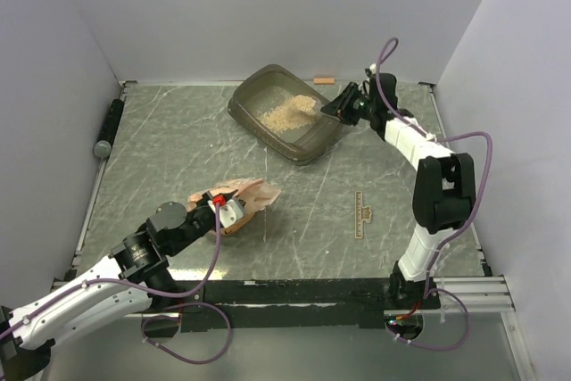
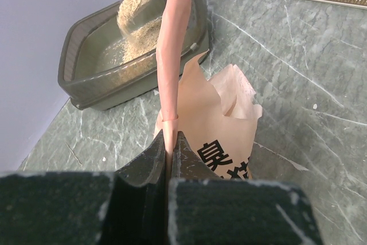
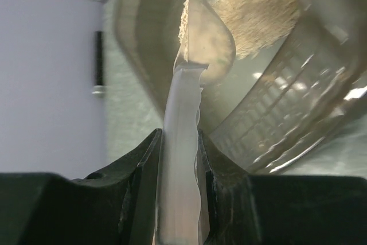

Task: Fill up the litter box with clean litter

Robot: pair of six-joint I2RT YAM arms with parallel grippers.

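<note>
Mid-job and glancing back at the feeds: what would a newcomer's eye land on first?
First, the tan heap of clean litter in the litter box at the far centre of the top view, where the right pincer holds a clear scoop of granules over it. Then the pink bag in the near left, its edge pinched in the left pincer.

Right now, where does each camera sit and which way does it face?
Top external: above and behind, looking down at the table; left arm and right arm show.
Left wrist: low, facing the litter box past the pink bag; left jaws show.
Right wrist: by the litter box, along the clear scoop; right jaws show.
All three share the litter box.
</note>
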